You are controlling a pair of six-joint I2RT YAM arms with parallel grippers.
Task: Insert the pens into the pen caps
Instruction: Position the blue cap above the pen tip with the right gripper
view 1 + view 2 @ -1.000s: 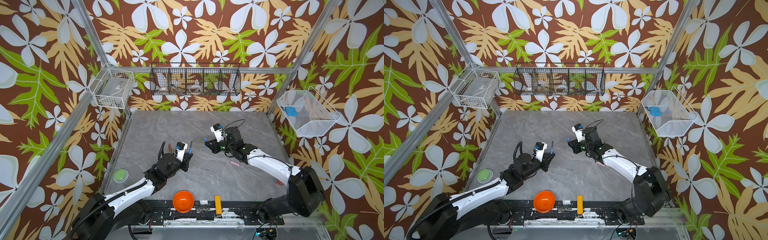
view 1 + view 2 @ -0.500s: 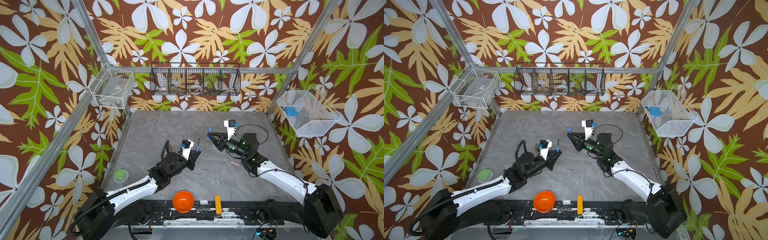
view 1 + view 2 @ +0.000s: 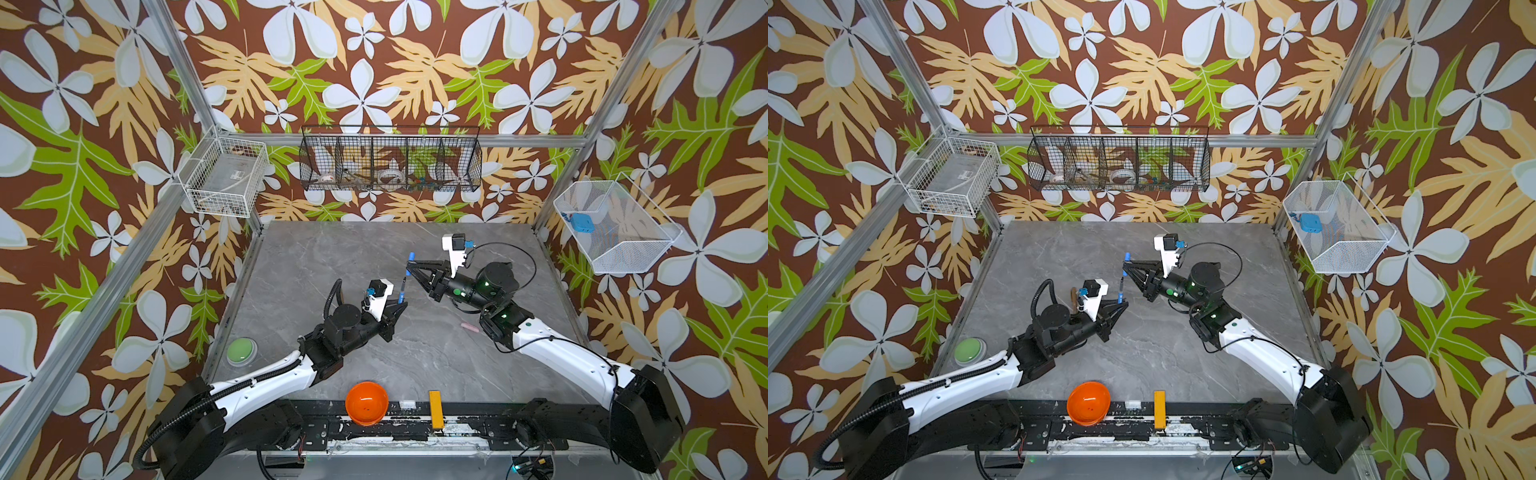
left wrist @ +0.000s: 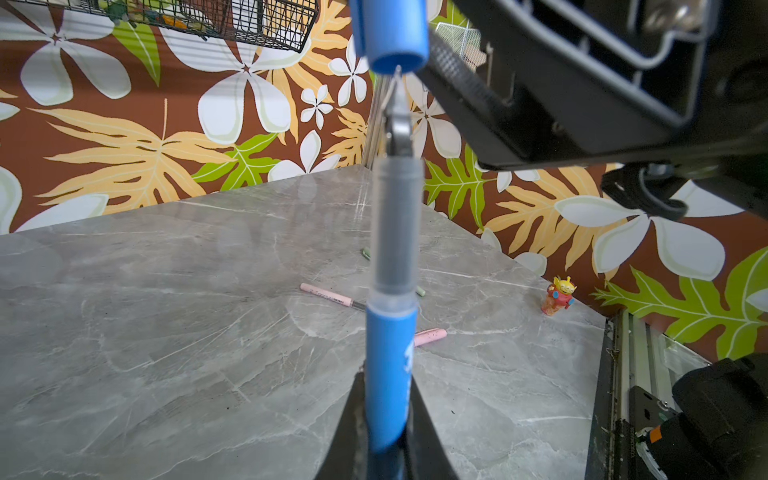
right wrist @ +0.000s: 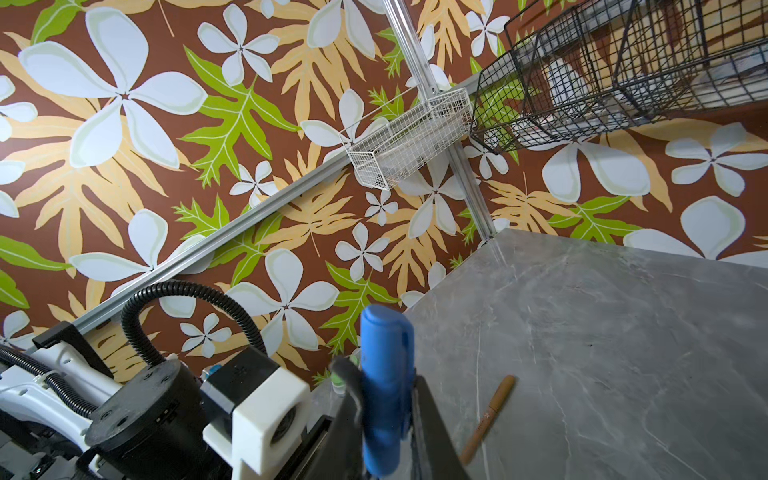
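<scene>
My left gripper [image 3: 399, 302] [image 4: 388, 415] is shut on a blue pen [image 3: 402, 291] [image 4: 390, 365], held upright above the table. My right gripper [image 3: 409, 268] [image 5: 382, 419] is shut on a blue pen cap [image 3: 411, 255] [image 5: 384, 374] just above it. In the left wrist view the pen's thin tip reaches the mouth of the blue pen cap [image 4: 392, 33]. On the table lie a pink pen [image 4: 332, 296], a pink cap [image 4: 430, 336] [image 3: 469, 328] and a brown pen [image 5: 488, 419].
A small red toy figure [image 4: 559, 296] stands near the table's right edge. A green button [image 3: 240, 351], an orange bowl [image 3: 367, 402] and a yellow bar [image 3: 434, 409] sit along the front. Wire baskets [image 3: 390, 164] hang on the walls.
My right gripper has swung up from the table and turned level, carrying the blue cap. My left gripper has moved right with the blue pen until the tip meets the cap.
</scene>
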